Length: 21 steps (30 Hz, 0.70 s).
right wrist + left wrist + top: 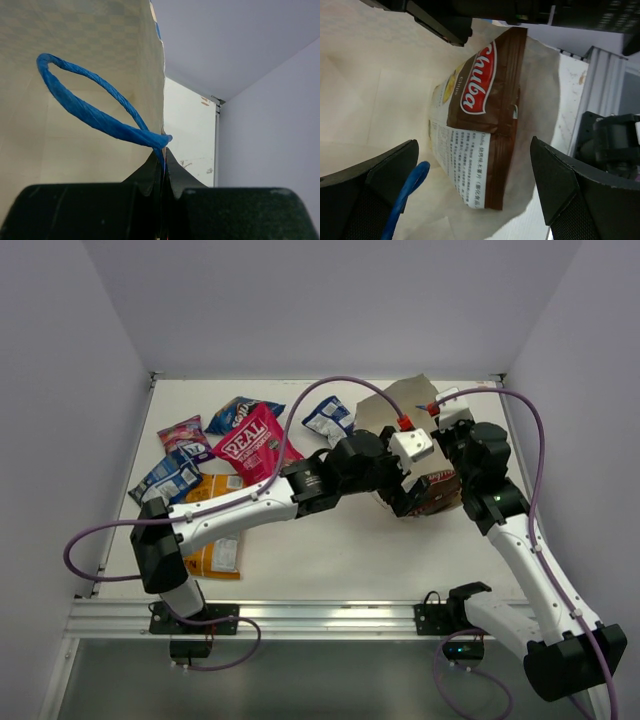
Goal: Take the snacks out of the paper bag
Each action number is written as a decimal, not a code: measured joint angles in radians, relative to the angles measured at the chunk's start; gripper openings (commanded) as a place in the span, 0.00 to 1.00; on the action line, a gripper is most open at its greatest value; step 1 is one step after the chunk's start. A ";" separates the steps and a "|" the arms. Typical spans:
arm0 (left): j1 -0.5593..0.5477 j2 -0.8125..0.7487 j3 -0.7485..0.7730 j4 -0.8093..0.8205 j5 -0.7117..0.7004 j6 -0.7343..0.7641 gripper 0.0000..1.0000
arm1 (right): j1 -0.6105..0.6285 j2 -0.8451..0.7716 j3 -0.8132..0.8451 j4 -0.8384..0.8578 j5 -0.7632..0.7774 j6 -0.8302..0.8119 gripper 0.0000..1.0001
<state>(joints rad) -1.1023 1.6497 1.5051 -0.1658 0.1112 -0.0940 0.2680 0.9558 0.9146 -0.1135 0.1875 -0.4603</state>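
Note:
The paper bag [392, 402] is held upright at the right of the table, its tan inside [375, 95] showing. My right gripper [163, 172] is shut on the bag's rim by a blue cord handle [90, 112]. My left gripper [475, 187] is open at the bag's mouth, one finger on each side of the brown-and-white chip bag [480, 125], not touching it; this packet's edge also shows in the top view [437, 490]. On the table at the left lie the large pink-red packet [252, 445], the orange-yellow packet [215, 550], and small blue packets [168, 478], [240, 412], [328, 418].
A small pink-purple packet [185, 435] lies by the pink-red one. The table's metal rail [300, 618] runs along the near edge. White walls enclose the table on three sides. A second blue cord handle [407, 197] lies by my left gripper's left finger.

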 measured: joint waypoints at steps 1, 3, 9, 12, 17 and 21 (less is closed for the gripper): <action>-0.001 0.021 0.014 0.000 -0.011 0.010 1.00 | 0.000 0.000 0.000 0.000 0.000 0.000 0.00; -0.002 0.042 0.029 -0.003 -0.047 0.027 1.00 | 0.000 0.000 0.000 -0.001 0.000 0.000 0.00; -0.008 -0.023 0.070 -0.088 -0.245 0.046 1.00 | 0.000 0.000 0.000 -0.001 -0.004 0.000 0.00; -0.007 -0.094 0.102 -0.154 -0.320 0.043 1.00 | 0.000 0.000 0.000 -0.001 -0.005 0.000 0.00; -0.007 -0.242 0.158 -0.305 -0.456 0.024 1.00 | 0.000 0.000 0.000 -0.001 -0.008 0.000 0.00; -0.007 -0.300 0.196 -0.404 -0.550 0.016 1.00 | 0.000 0.000 0.000 -0.001 -0.008 0.000 0.00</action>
<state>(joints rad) -1.1091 1.3495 1.7012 -0.5697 -0.4385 -0.0780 0.2680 0.9554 0.9146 -0.1146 0.1795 -0.4606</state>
